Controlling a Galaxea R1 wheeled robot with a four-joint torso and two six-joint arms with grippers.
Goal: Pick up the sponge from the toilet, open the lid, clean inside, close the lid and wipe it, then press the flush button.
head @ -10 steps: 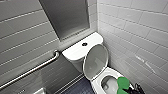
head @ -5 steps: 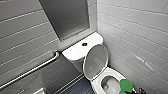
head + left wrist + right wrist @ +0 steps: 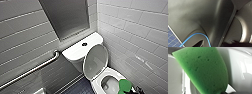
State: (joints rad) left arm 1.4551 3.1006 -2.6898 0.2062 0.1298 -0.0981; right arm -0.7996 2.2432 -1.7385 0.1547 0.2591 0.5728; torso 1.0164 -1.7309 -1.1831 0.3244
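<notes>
On my head camera the toilet sits at about five o'clock from the middle of the scene, pushed into the corner of the grey tiled walls. The lid is up and leans back against the tank, its greyish inner face turned toward me. The flush button is a dark dot on the tank top, at eleven o'clock from the lid. The sponge stands over the bowl's rim at five o'clock from the lid, poking up out of the right gripper, which is clamped on its lower end. A metal grab bar slants along the wall at nine o'clock from the tank, and dark blue floor lies at nine o'clock from the bowl.

On the left wrist camera I see the robot's own dark shell, a blue cable looping across it and a corner of blue tiled floor. The left gripper is wide open.

On the right wrist camera the sponge is very close, its rounded green edge hanging just over the white bowl.
</notes>
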